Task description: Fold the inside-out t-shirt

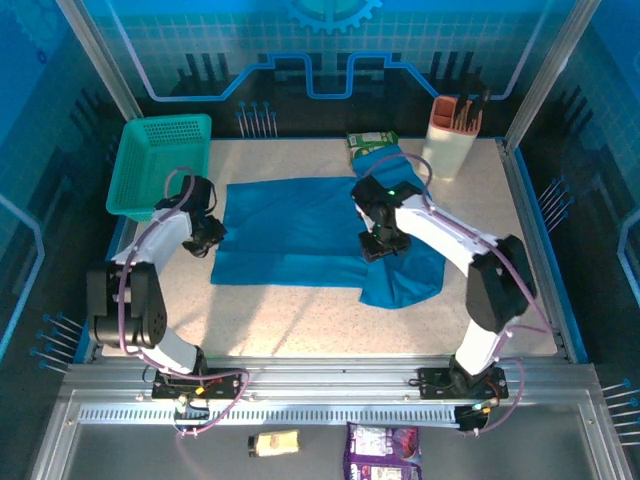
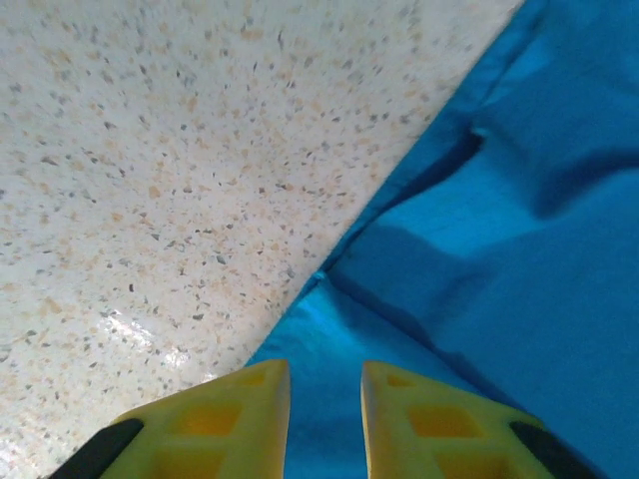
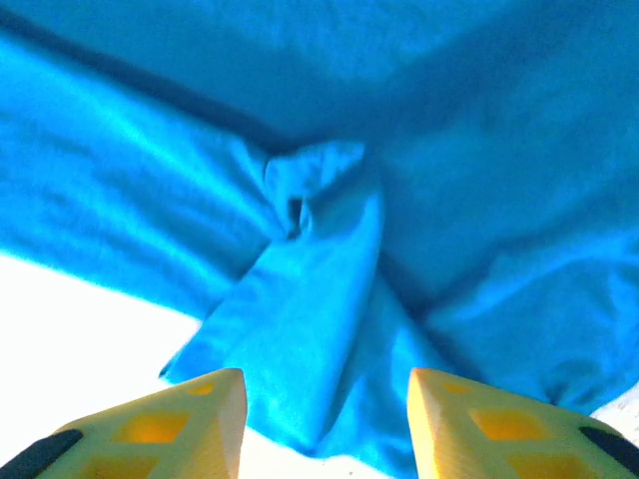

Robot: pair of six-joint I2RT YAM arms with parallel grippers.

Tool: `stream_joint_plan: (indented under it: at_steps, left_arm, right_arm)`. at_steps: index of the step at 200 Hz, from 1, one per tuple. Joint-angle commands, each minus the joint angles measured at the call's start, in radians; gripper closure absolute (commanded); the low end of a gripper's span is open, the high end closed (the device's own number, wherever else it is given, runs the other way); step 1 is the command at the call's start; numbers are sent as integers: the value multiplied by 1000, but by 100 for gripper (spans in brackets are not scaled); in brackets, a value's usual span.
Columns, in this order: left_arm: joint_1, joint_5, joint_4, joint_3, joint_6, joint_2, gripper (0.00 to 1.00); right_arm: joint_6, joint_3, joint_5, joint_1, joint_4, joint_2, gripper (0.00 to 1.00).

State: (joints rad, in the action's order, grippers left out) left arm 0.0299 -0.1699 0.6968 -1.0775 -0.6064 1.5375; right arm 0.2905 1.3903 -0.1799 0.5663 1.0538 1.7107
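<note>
- Overhead, the inside-out t-shirt [image 1: 300, 230] lies spread across the middle of the speckled tabletop [image 1: 300, 320]. It is mostly flat, and its right part reaches toward the near right.
- A teal mesh basket [image 1: 165, 165] stands at the far left corner, apart from the cloth. A beige cup [image 1: 452, 135] with sticks in it stands at the far right, and a green packet [image 1: 372, 140] sits at the far edge, just beside the shirt's far tip.
- The left pincer [image 1: 208, 240] is at the shirt's left edge. The right pincer [image 1: 378, 245] is over the shirt's right part.
- Two snack packets [image 1: 383, 450] lie on the lower shelf in front of the arm bases.
- From the left wrist, the left pincer [image 2: 325, 384] has its yellow fingers [image 2: 250, 399] slightly apart with a narrow gap. Nothing is clamped between them, and blue cloth shows below.
- The t-shirt [image 2: 499, 249] fills the right half of this view. Its edge runs diagonally against the bare tabletop [image 2: 150, 150].
- From the right wrist, the right pincer [image 3: 326, 394] stands wide apart and holds nothing.
- Beyond it the t-shirt [image 3: 300, 120] gathers into a bunched fold [image 3: 315, 200], with a flap running toward the fingers.
- Bright tabletop [image 3: 80, 329] shows at the lower left.
</note>
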Motion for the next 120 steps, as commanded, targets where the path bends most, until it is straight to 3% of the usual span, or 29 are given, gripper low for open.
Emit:
stream_joint_plan:
  at_steps: [1,16,45,77,120]
  left_arm:
    - [-25,60,36,-15,7,-79,74]
    - [-64,124,13,11,-3,-93,75]
    - [-153,237,-65,81,-33,-71,76]
    - [-193,237,-73,120,-83,10,77]
    - [-189,185,-74,190,-86,45,79]
  right_arm:
    - [54,-114,65,0,6,-137,53]
    - [50,-204,95,40,-20,-204,54]
    - [72,-309,38,210,-79,-228,55]
    - [87,-309,13,300,-136,-103,52]
    - [89,-293,-13,304,-203,3,47]
